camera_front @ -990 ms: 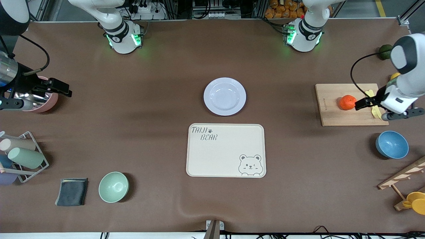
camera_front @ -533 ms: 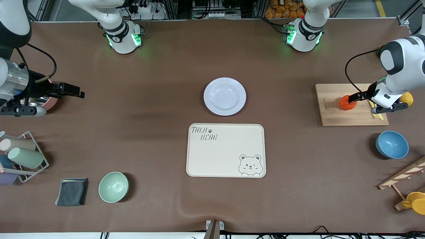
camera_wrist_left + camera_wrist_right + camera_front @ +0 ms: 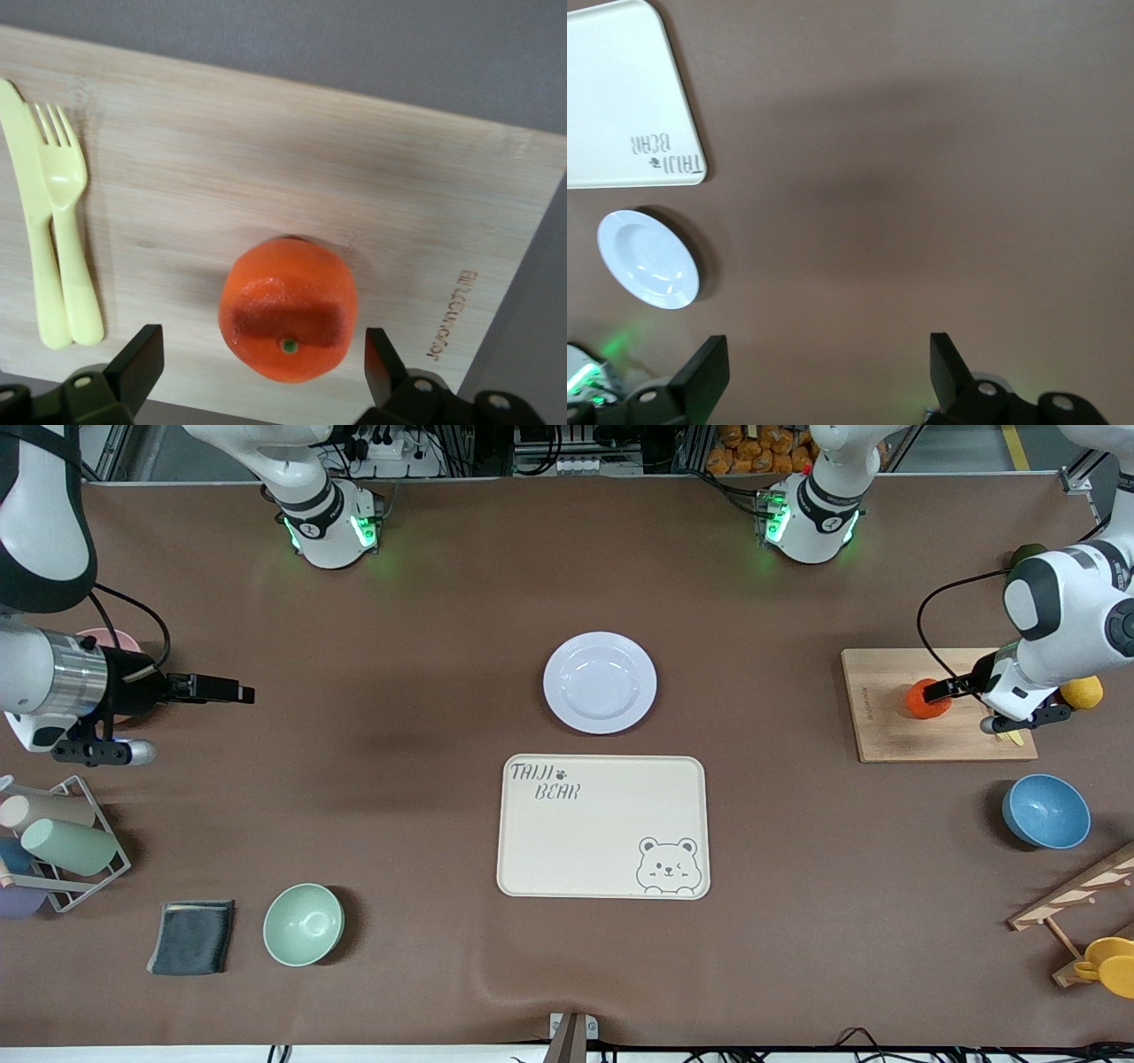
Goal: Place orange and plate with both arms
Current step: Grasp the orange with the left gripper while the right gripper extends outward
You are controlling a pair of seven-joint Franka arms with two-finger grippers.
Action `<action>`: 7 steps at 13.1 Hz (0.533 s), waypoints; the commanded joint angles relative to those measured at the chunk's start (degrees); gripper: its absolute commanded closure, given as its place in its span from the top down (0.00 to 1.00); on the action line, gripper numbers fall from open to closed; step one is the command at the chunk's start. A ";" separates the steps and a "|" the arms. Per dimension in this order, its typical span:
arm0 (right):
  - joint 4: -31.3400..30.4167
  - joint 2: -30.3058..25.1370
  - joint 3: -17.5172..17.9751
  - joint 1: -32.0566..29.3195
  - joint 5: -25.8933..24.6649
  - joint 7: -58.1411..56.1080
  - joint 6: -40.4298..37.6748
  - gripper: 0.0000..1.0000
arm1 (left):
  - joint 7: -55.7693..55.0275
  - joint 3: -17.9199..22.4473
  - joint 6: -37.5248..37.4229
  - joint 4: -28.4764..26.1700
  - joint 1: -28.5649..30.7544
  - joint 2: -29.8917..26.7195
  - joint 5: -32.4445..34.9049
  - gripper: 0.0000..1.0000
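The left gripper [image 3: 941, 687] is seen at the right of the front view, over the wooden board [image 3: 886, 735], spread wide with one finger [image 3: 137, 363] on each side of the orange [image 3: 289, 320] and a gap showing on both sides in the left wrist view; nothing is gripped. The orange [image 3: 924, 700] is found on the board, toward the left arm's end of the table, its small green stem dot turned toward the wrist camera; being round, no long axis can be given. Beside it on the board one yellow knife [image 3: 31, 230] and one yellow fork [image 3: 66, 239] are laid side by side, touching, well apart from the fruit. A yellow lemon [image 3: 1083, 691] is seen at the board's right edge in the front view, and a blue bowl [image 3: 1045, 811] below it.

The right gripper [image 3: 217, 689] is held at the left of the front view over bare table, its fingers [image 3: 704, 372] wide apart and empty. One plate [image 3: 600, 682] is set at the centre of the frame, upright and empty, with one cream tray [image 3: 603, 826] just below it, nearer the camera, the two apart. Between the right gripper and the plate only table mat is seen. At lower left one green bowl [image 3: 303, 924], one dark cloth [image 3: 191, 937] and a wire rack of cups [image 3: 62, 841] are placed.
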 commanded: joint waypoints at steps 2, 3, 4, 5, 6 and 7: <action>0.12 2.94 0.82 -2.32 5.47 0.88 -0.18 1.00 | -0.24 -0.78 1.30 -0.31 1.01 1.07 1.29 1.00; -0.22 3.55 0.82 -2.32 6.70 2.53 -0.18 1.00 | -0.41 -0.78 1.56 -0.40 0.92 1.42 1.29 1.00; -0.14 3.73 0.82 -2.32 7.76 4.12 -0.10 1.00 | -0.50 -0.87 1.56 -0.40 0.92 1.69 1.20 1.00; -0.23 4.43 0.82 -2.23 8.55 4.65 -0.10 1.00 | -0.59 -0.87 1.56 -0.31 0.92 2.47 1.12 1.00; -0.49 4.96 0.82 -2.32 10.04 5.27 -0.10 1.00 | -0.59 -0.87 1.91 -0.22 0.92 3.52 0.94 1.00; -0.67 5.57 0.82 -2.40 11.53 6.14 -0.10 1.00 | -0.59 -0.87 3.22 -0.22 1.01 4.32 0.94 1.00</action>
